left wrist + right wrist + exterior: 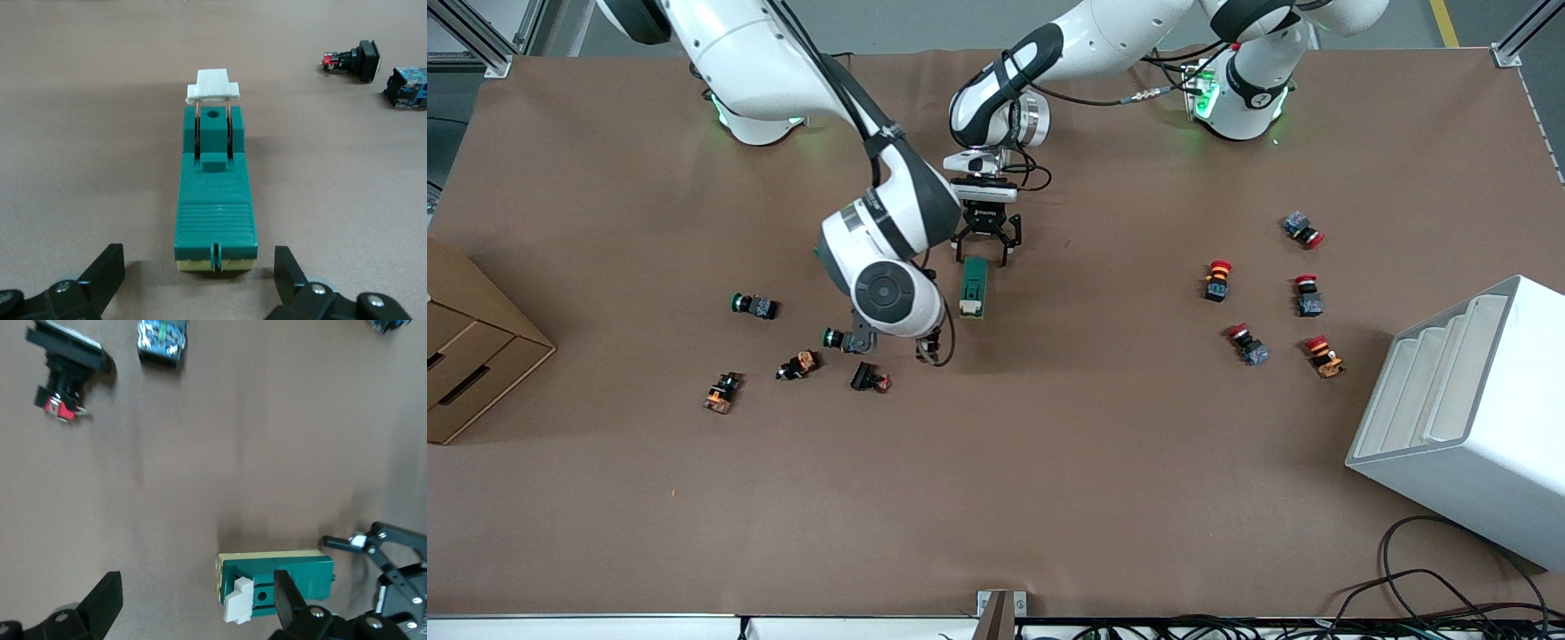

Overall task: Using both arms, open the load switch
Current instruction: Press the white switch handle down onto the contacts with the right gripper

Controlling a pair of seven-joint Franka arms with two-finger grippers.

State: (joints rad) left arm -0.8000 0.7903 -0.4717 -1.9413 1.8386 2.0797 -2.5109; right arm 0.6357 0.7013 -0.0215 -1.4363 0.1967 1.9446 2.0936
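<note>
The brown table (1049, 498) gives me plenty of room, and both my arms reach to the middle of the frame, a little above centre, where the load switch (973, 286) lies flat, its length running up and down the picture. My left claw (984, 256) is spread wide and low at the switch's upper, plain end, one finger on each side of the green body and touching neither. My right claw (197, 603) is also wide, holding nothing, raised well over the table just beside the switch's lower end, where the white lever (213, 85) lies folded down on its two copper blades. To do this well, I judge the left claw should close squarely on the body's flanks first and pin it to the table. The right should then centre on the lever, narrow onto it and swing it up about its hinge rather than drag it. It should also steer clear of the small push button (834, 338) close by.
</note>
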